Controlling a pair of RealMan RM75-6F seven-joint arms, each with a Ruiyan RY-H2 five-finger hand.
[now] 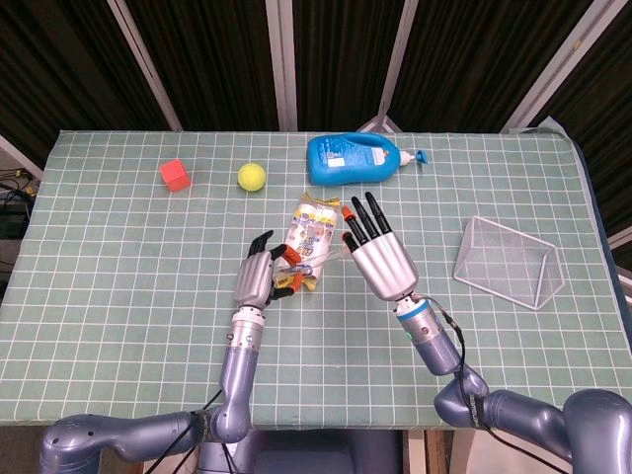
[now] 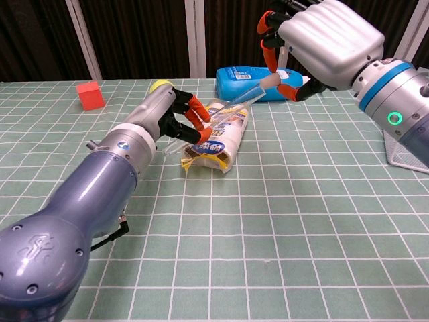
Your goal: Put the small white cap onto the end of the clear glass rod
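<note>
Chest view: the clear glass rod (image 2: 224,109) is gripped low by the left hand (image 2: 175,115), slanting up over the snack packet (image 2: 216,137); its upper end meets the small white cap (image 2: 269,80), pinched by the right hand (image 2: 315,40). From the head view, that cap is hidden behind the right hand.

Lighting's bright and even from overhead, both views sharp. Only soft shadows on the green gridded table (image 2: 288,201) under the right robot hand (image 2: 322,40), whose silver back shows mild glare.

The left hand (image 1: 259,279) is gripping a glass rod (image 1: 318,263) over a snack packet (image 1: 312,234), beside the right hand (image 1: 379,259).
</note>
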